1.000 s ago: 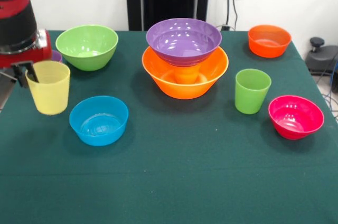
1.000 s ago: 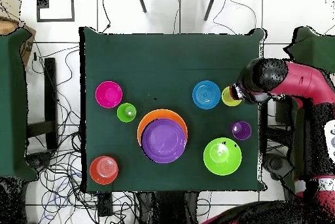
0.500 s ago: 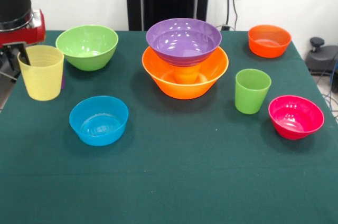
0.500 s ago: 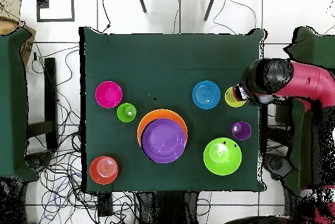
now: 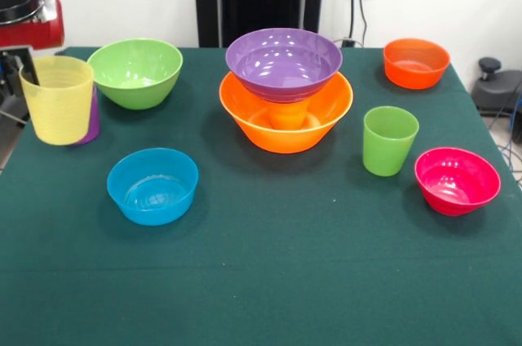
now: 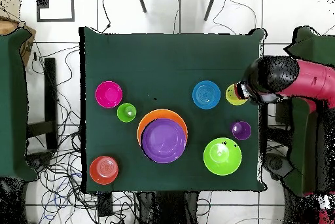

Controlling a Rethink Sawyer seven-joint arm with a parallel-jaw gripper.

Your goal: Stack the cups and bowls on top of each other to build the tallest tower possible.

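Pale yellow cup (image 5: 57, 99) higher in gripper (image 5: 31, 77) than before.

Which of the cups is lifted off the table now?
The pale yellow cup, held at its rim by the gripper. The green cup and purple cup stand on the table.

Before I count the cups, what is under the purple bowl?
The purple bowl sits on an orange cup inside the big orange bowl. The cup's top is covered.
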